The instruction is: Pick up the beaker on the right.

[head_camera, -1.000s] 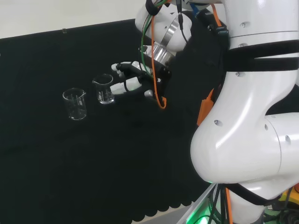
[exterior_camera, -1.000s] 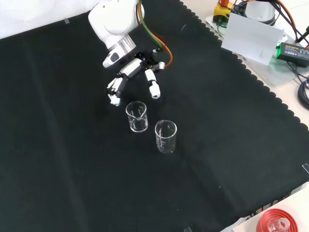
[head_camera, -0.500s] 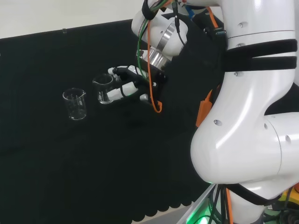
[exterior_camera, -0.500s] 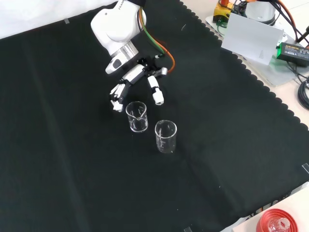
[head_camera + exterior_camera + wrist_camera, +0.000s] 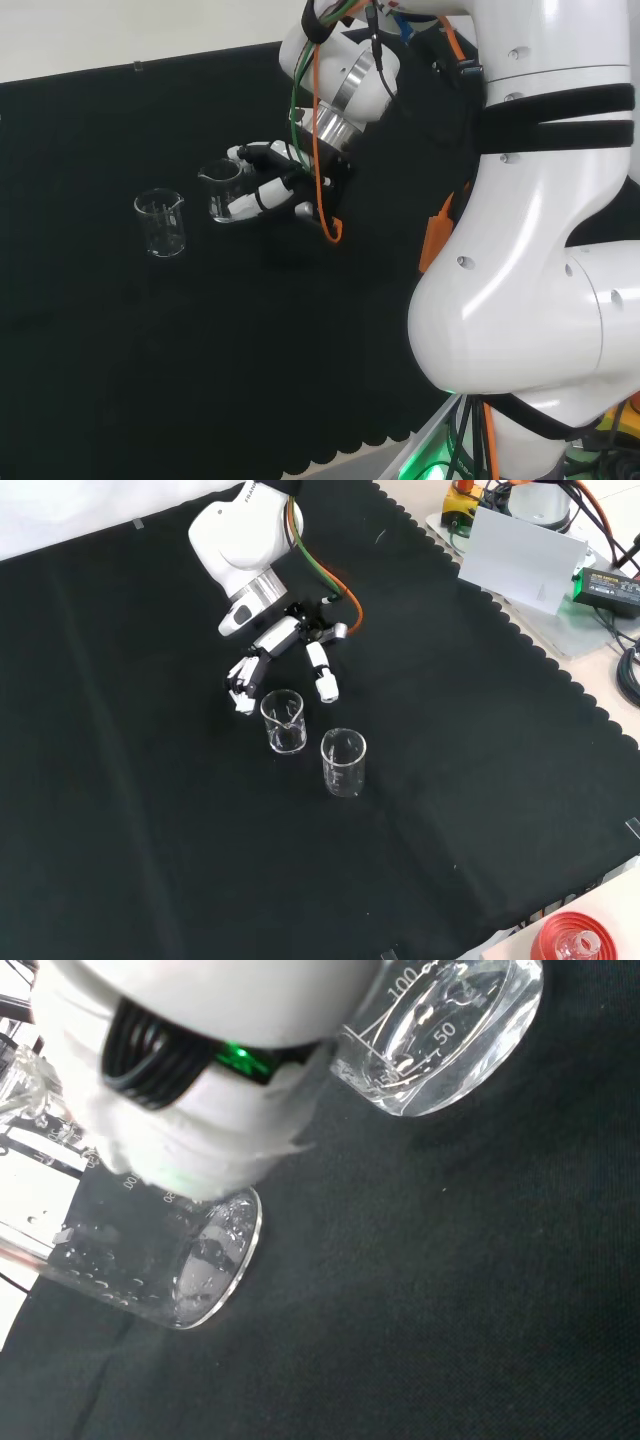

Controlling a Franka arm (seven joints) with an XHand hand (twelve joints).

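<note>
Head view: black and white hand (image 5: 283, 185) reaches out from white arm link, fingers (image 5: 243, 203) spread and lightly bent either side of small clear glass beaker with spout (image 5: 224, 191); contact unclear. Beaker upright on black cloth tabletop (image 5: 150, 340), well in from its edges. Second clear glass beaker (image 5: 161, 222) stands near.

Front view: hand (image 5: 283, 645) angled down, fingers (image 5: 324, 677) straddle beaker (image 5: 283, 721) rim.

Wrist view: beaker (image 5: 150, 1250) close, droplets inside.
</note>
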